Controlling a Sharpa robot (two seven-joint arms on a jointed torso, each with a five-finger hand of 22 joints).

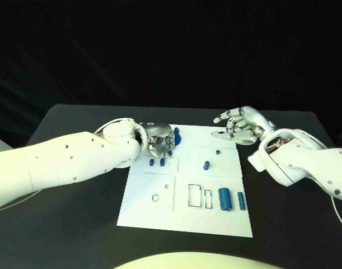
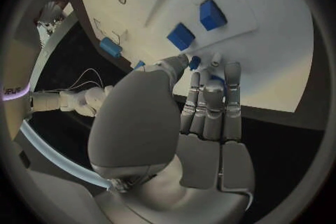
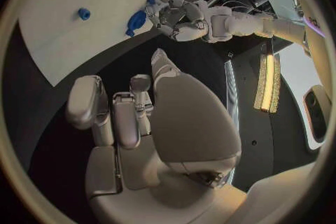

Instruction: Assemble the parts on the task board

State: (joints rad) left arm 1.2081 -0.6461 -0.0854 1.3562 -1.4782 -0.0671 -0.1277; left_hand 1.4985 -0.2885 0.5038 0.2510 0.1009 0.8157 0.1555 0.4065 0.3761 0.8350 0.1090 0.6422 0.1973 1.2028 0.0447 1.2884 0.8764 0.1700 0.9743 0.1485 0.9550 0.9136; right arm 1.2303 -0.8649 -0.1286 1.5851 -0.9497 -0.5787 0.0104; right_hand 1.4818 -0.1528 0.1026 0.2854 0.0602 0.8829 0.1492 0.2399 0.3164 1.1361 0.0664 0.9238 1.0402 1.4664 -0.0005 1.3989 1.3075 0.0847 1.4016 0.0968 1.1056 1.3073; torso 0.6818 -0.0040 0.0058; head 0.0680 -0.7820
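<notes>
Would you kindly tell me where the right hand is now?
In the head view, the right hand hovers open beside the white board's far right corner, holding nothing.

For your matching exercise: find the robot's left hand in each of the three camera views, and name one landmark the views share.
Head view: the left hand sits at the far left corner of the task board, over small blue parts.
Left wrist view: the left hand rises through the middle, fingertips at the board's edge.
Right wrist view: the left hand shows small near the top, at the board's edge.
Shared landmark: the white task board.
</notes>
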